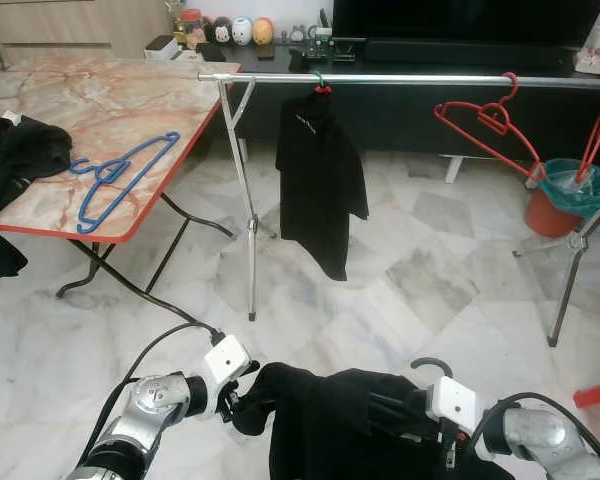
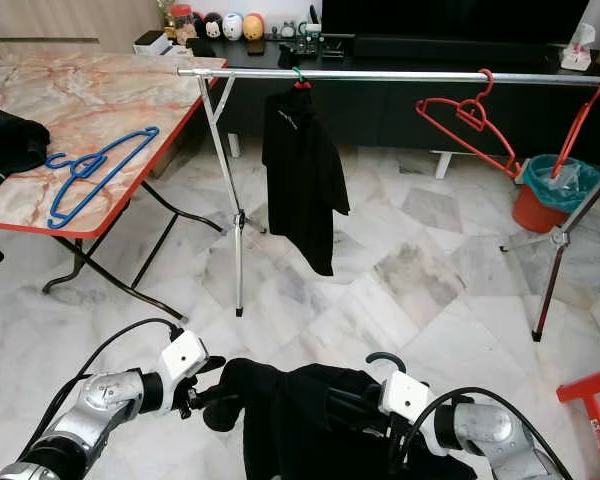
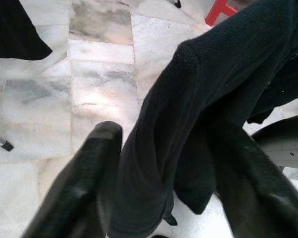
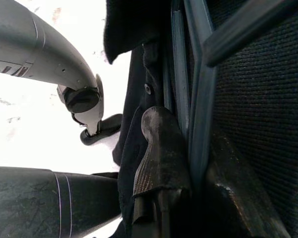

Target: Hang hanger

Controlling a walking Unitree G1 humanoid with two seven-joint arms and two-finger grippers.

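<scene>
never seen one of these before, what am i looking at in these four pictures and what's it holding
This is a walking humanoid robot with two silver arms, each ending in a two-fingered black claw. The two wide pictures come from a camera pair on its head, looking down and forward. The two close-ups come from cameras on its wrists.

Low in the head views, the left claw and right claw hold a black garment between them. The left wrist view shows the fabric between that claw's fingers. The right wrist view shows a dark hanger against the cloth.

Ahead stands a metal clothes rail with a black shirt and an empty red hanger on it. On the marble-patterned table lie a blue hanger and dark clothing.
</scene>
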